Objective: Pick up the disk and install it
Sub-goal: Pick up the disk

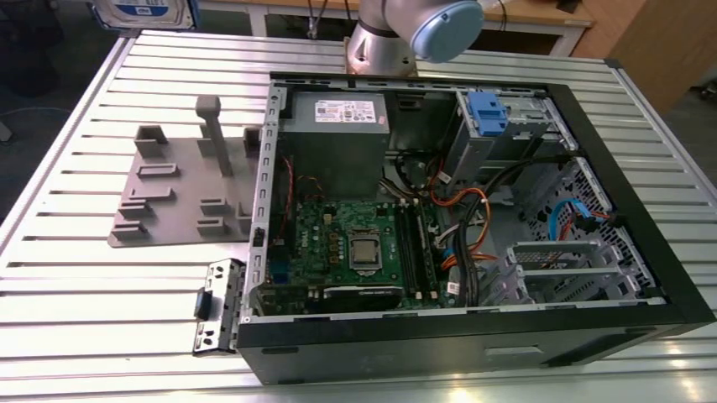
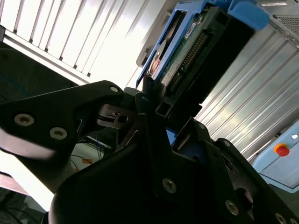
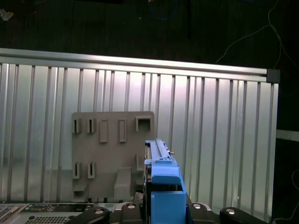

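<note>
In the second wrist view the black jaws are clenched on the disk point(image 2: 187, 51); one side of them presses its near end, and the disk stands edge-on between them with its green circuit board and blue carrier rails showing; it is held clear of the surface point(image 2: 93, 37), whose ribbed metal lies behind it. In the first wrist view the disk point(image 3: 163, 186) rises from between the black jaw parts, with its blue carrier end nearest; beyond it a grey fixture plate point(image 3: 107, 149) with slots and blocks lies flat on the surface point(image 3: 224, 140), and further off runs the surface's far edge rail.

In the exterior view a metal bracket point(image 1: 218, 306) lies on the surface point(image 1: 67, 319) just beside the near corner of the open computer case point(image 1: 627, 252); inside the case sit the green motherboard point(image 1: 348, 243), the grey power-supply box point(image 1: 336, 143) with its white sticker, and a grey metal cage with a blue tab point(image 1: 488, 109); the grey fixture plate point(image 1: 168, 193) lies on the exterior view's left of the case; the arm point(image 1: 415, 34) stands behind the case; the disk point(image 1: 140, 13) shows at the picture's top edge, towards the exterior view's left, its blue-and-white label facing the camera.
</note>
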Robot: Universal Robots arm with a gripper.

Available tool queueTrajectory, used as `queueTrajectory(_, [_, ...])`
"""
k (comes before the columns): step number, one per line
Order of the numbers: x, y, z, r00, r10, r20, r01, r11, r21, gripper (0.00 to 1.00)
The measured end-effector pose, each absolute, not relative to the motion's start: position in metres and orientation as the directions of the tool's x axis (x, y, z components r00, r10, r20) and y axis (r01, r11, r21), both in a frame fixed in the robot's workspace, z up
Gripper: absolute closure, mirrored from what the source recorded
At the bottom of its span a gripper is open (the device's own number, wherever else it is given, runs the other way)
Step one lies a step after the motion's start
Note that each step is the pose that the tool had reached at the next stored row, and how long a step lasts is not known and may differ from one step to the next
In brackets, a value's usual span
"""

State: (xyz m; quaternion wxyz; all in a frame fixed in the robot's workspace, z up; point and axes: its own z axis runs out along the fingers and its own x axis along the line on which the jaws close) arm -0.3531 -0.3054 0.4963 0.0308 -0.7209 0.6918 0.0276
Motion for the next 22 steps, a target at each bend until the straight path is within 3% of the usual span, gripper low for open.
queueTrajectory(22, [-0.274, -0.313, 0.495, 0.041, -0.996, -0.082, -0.999, -0.041, -0.003, 0.64])
